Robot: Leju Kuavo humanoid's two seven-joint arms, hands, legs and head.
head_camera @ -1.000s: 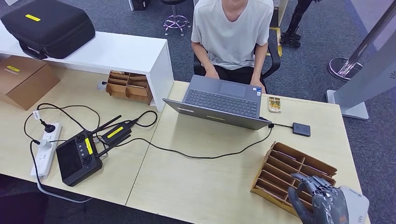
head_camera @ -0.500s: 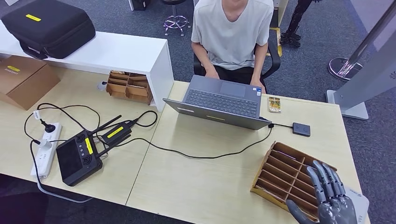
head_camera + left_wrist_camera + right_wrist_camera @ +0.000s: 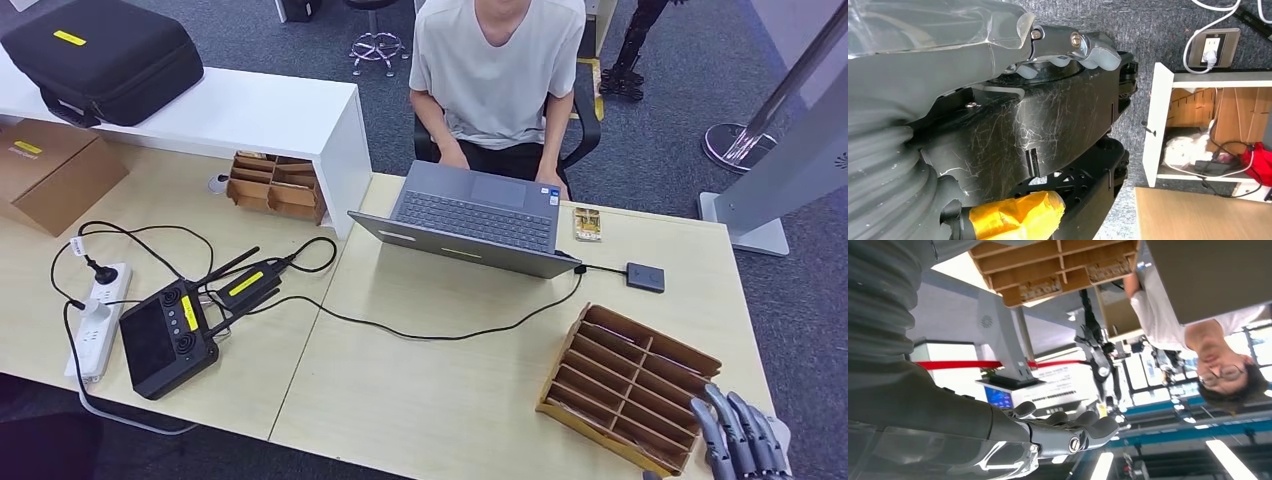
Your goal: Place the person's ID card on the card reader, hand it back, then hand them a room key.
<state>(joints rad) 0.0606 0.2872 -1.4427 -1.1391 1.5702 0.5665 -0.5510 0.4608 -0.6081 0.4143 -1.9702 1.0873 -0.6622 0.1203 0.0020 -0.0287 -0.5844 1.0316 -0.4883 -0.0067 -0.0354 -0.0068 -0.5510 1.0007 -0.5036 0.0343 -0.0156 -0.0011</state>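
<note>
1. At the near right corner of the desk (image 3: 450,400), the robot's right hand (image 3: 738,440) rises with its fingers straight and slightly spread, holding nothing. The right wrist view shows the same hand (image 3: 1063,432) stretched out flat and empty.
2. The left hand (image 3: 1068,47) appears in the left wrist view beside dark parts of the robot's body, its fingers curled inward around nothing visible.
3. Just left of the right hand sits a wooden slotted rack (image 3: 630,385), its dividers running across it; whether room keys lie in the slots cannot be told.
4. On the near left of the desk lie a black controller with a screen (image 3: 168,338), a white power strip (image 3: 98,320) and looping black cables.
5. Farther back on the right, a small black card reader (image 3: 645,277) lies flat, joined by a cable to an open grey laptop (image 3: 470,220) at the desk's middle.
6. Just beyond the card reader, near the far edge and beside the laptop, lies the ID card (image 3: 587,223), apart from the reader.
7. A person in a pale T-shirt (image 3: 497,70) sits behind the laptop, hands at its far edge.
8. On the far left, a white shelf (image 3: 230,115) carries a black case (image 3: 100,55).
</note>
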